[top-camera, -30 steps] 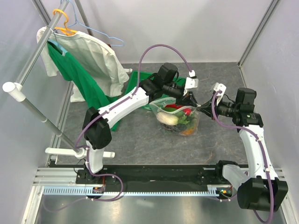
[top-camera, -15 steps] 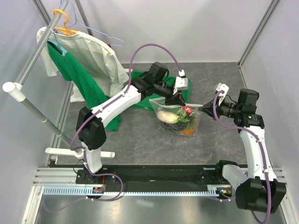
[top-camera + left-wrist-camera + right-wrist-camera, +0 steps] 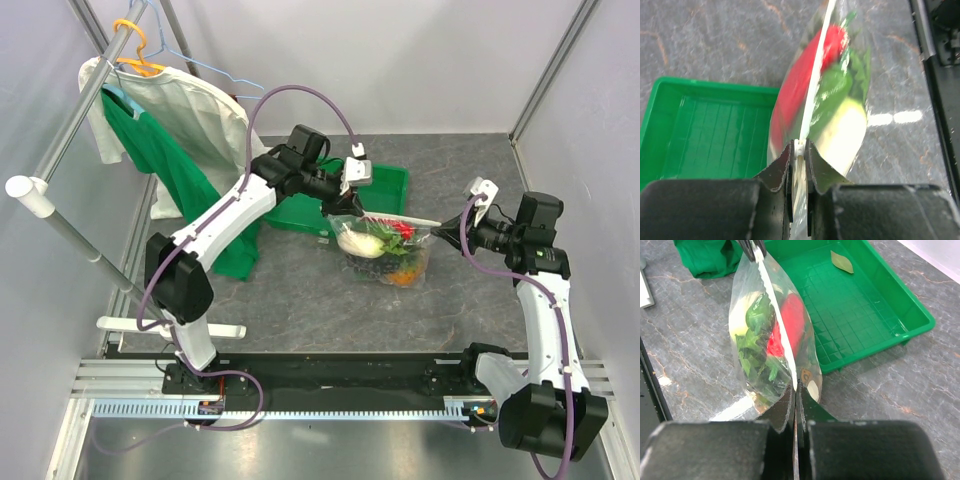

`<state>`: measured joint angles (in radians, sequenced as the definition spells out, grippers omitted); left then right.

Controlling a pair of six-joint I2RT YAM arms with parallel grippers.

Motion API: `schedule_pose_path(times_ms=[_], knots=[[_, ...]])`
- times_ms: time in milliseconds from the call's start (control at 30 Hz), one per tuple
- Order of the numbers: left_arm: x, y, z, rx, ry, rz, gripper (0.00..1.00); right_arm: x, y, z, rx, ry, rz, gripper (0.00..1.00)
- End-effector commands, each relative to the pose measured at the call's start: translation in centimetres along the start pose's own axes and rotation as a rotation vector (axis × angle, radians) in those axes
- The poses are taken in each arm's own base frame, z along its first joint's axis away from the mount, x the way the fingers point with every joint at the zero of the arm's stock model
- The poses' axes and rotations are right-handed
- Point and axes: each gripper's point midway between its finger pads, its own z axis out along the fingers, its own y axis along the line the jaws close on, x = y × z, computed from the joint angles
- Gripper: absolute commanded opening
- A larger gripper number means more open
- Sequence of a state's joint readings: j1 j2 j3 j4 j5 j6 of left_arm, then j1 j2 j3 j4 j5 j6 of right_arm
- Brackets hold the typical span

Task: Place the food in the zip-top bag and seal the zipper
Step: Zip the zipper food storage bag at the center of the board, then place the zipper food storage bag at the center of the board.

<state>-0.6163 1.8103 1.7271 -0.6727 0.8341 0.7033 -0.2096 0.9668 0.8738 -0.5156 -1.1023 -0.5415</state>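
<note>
Both jaws clamped on the zipper ends, with the zip-top bag (image 3: 385, 252) strung between them.
Left gripper (image 3: 799, 150) is pressed together on the zipper (image 3: 816, 75) at the bag's left end, a small white piece sitting right at the pinch. Right gripper (image 3: 795, 390) is closed tight on the opposite end. The strip runs taut from jaw to jaw, centre of the top view. The food sits inside: red piece (image 3: 791, 320), leafy greens (image 3: 756, 342), white vegetable (image 3: 358, 240). Bag's upper edge lies just beside the green tray (image 3: 388, 180) – can't tell if they touch. Table (image 3: 300, 295) shows bare grey below the bag, toward the frame bottom. Green cloth (image 3: 190, 190) is well off to the left.
</note>
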Motion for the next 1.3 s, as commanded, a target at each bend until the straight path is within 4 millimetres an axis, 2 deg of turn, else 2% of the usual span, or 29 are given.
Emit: schedule_pose_path(times_ms=[0,267,433,600,700,733,800,833,867,1000,1067,1233,1267], knots=[[0.4,1.6,-4.2,-0.106,0.050,0.060,0.03,-1.0,-0.6,-0.7,0.029,-0.024,-0.070,0.00],[2.8,2.1,-7.6,-0.173,0.103,0.038,0.03,-1.0,-1.1,-1.1,0.047,-0.018,-0.077,0.00],[4.2,1.5,-9.0,-0.189,0.122,0.012,0.03,-1.1,-1.3,-1.2,0.052,-0.015,-0.074,0.00],[3.6,0.4,-9.3,-0.172,0.101,0.017,0.03,-1.2,-1.2,-1.2,0.049,-0.013,-0.070,0.00],[4.0,0.0,-9.3,-0.158,0.115,0.016,0.03,-1.2,-1.1,-1.3,0.047,-0.013,-0.076,0.00],[4.0,-0.2,-9.3,-0.152,0.114,0.015,0.05,-1.4,-0.8,-1.3,0.038,-0.017,-0.089,0.00],[2.7,-0.9,-9.3,-0.121,0.070,0.018,0.17,-1.7,0.2,-1.4,-0.003,-0.029,-0.107,0.00],[1.9,-1.2,-9.0,-0.106,0.049,0.025,0.23,-1.7,0.5,-1.4,-0.013,-0.028,-0.108,0.00],[0.3,-1.8,-8.6,-0.083,0.019,0.053,0.35,-1.5,0.9,-1.5,-0.028,-0.021,-0.119,0.00],[-3.0,-2.6,-6.2,-0.045,-0.003,0.084,0.49,-1.0,1.5,-1.6,-0.045,0.007,-0.119,0.00],[-4.6,-3.0,-5.1,-0.036,-0.008,0.107,0.52,-0.9,1.7,-1.7,-0.052,0.010,-0.113,0.00],[-4.5,-3.9,-1.4,0.025,0.014,0.097,0.57,-1.1,2.2,-1.8,-0.061,0.001,-0.126,0.00],[-4.4,-4.0,-1.0,0.030,0.014,0.095,0.62,-1.1,2.3,-1.8,-0.061,0.002,-0.125,0.00]])
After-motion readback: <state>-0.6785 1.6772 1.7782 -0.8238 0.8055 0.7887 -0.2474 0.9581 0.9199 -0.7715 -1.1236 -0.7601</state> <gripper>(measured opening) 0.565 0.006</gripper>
